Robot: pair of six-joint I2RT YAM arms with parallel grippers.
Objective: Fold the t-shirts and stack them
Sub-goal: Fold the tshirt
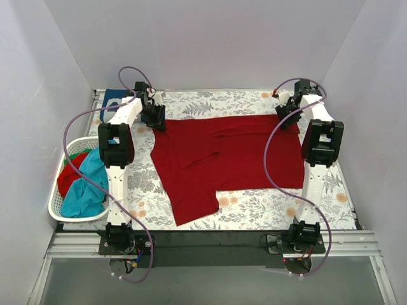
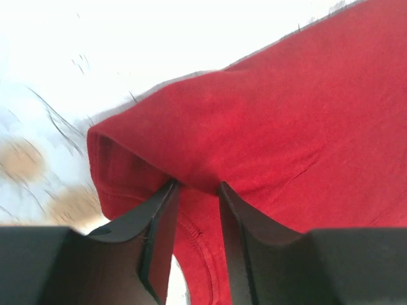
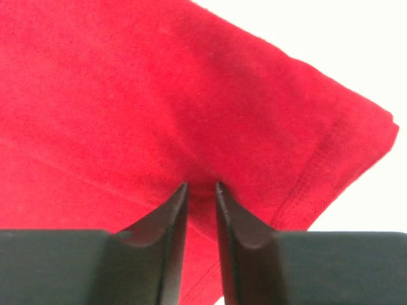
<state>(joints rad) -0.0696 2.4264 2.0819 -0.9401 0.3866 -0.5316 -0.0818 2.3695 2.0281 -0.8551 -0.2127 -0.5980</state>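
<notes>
Your left gripper [image 1: 154, 119] sits at the far left corner of the dark red t-shirt [image 1: 241, 159]. In the left wrist view its 2 fingers [image 2: 159, 222] are opening at a raised fold of red cloth, right beside a stitched hem.

Your right gripper [image 1: 287, 115] is at the far right corner of the same shirt. Its jaws are drawn narrow but opening, letting go of a small ridge of fabric just inside the hemmed corner.

The shirt lies across the middle of the floral table cloth [image 1: 267, 206], mostly flat. 1 layer is folded over left of centre, and 1 part reaches toward the near edge.

At the table's left edge, beside your left arm, stands the white laundry basket [image 1: 56, 213]. It holds a teal t-shirt [image 1: 86, 187] on top and a red t-shirt [image 1: 66, 178] beneath it. A bit of green cloth [image 1: 77, 153] shows at the far rim.

A navy blue t-shirt [image 1: 114, 98] lies at the far left corner behind your left arm, mostly hidden.
</notes>
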